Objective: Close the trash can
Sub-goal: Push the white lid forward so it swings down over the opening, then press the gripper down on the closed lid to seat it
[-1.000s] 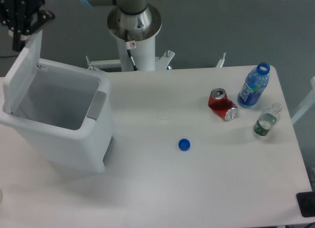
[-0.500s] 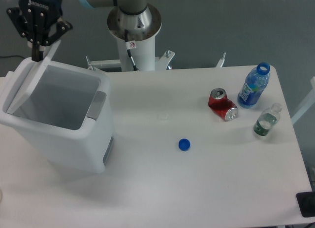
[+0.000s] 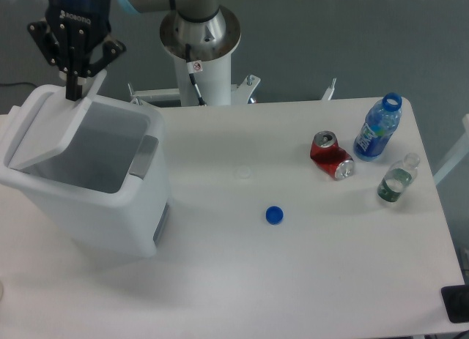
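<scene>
Large white boxy plastic trash can (image 3: pixel 110 200) w/ hinged flat white lid (image 3: pixel 51 127): sitting at left end of white table (image 3: pixel 293 280), grey front latch tab (image 3: pixel 144 154) facing right. Lid tilting partway over the opening, not shut; interior showing.

Black two-finger gripper (image 3: pixel 74 90): hanging above can's rear rim, fingertips at lid's raised edge. Fingers look pressed together, holding nothing; contact w/ lid – can't tell.

White robot base column (image 3: pixel 200 42): standing behind can, to its right.

Small blue bottle cap (image 3: pixel 275 215): lying right of can, well apart.

Crushed red drink can (image 3: pixel 331 155): lying farther right of trash can.

Blue-labelled plastic bottle, uncapped (image 3: pixel 379 130): standing just right of red can.

Small clear bottle w/ green label (image 3: pixel 397 179): standing near table's right edge, farthest from trash can.

Nothing lying btw can's front and cap. Can's left side sitting close to table's left edge.
</scene>
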`<action>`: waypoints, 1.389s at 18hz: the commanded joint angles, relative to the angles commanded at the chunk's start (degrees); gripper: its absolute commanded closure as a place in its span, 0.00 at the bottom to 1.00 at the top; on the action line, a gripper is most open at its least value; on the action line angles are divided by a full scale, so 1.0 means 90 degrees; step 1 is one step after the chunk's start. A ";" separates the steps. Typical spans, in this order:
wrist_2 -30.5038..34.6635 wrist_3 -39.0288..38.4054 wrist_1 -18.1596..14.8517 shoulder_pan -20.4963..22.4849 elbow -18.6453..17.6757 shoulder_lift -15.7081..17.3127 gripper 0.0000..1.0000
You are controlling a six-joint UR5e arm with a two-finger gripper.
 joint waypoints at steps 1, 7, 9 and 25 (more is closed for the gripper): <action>0.0068 0.0000 0.0010 0.0000 0.0000 -0.0039 1.00; 0.0089 0.0010 0.0010 0.0107 0.0000 -0.0157 1.00; 0.0089 0.0136 0.0000 0.0137 -0.0010 -0.0166 1.00; 0.0225 0.0225 0.0000 0.0225 -0.0146 -0.0459 1.00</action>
